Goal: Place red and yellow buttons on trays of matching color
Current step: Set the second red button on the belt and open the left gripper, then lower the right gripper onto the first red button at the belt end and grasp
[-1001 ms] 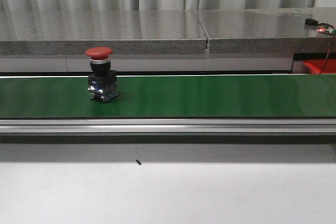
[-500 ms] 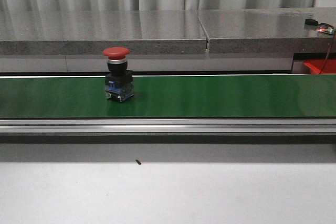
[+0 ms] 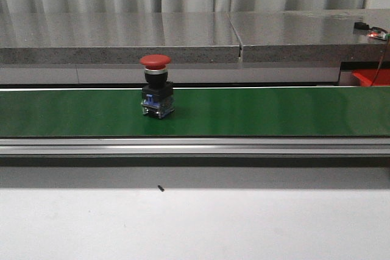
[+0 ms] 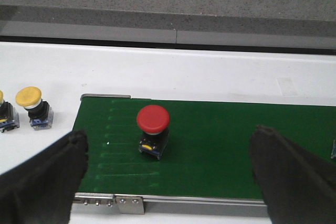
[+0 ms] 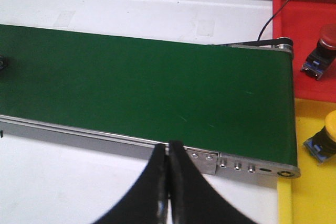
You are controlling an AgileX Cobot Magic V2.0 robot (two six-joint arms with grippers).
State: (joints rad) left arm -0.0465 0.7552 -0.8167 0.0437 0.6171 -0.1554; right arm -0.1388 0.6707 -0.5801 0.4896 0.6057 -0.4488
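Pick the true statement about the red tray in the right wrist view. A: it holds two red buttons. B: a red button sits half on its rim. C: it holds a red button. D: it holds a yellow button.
C: one red button lies inside the red tray, while the yellow button rests on the yellow tray beside it.

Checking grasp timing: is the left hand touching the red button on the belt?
Apart. The left wrist view shows the red button standing alone on the green belt, between the left hand's open fingers.
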